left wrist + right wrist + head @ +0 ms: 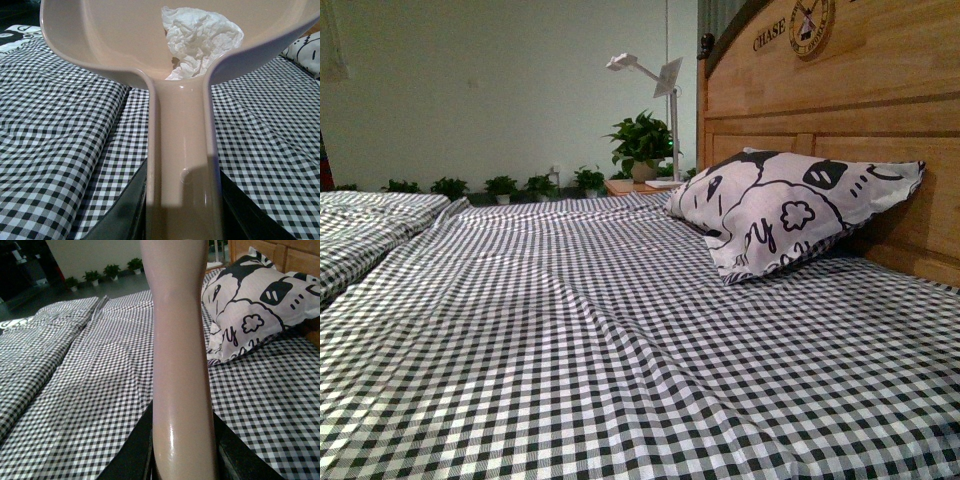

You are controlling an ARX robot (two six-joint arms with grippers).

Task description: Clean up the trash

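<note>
The left end effector (182, 220) gripped the dustpan (125, 40) handle; the trash (200, 40) lay inside the pan. The right end effector (182, 460) clamped a beige handle (180, 340) above the bed (90, 390).

Each wrist view shows the black, angular fingers of its own claw (182, 210).

It was a bedroom — a wide bed (620, 330) under a black-and-white checked sheet filled the near scene, with a cartoon-print pillow (785, 210) propped against a wooden headboard (840, 100) on the right. Far off stood a bedside stand with a potted plant (642, 145) and a white lamp (655, 75) — more small plants lined the wall.
</note>
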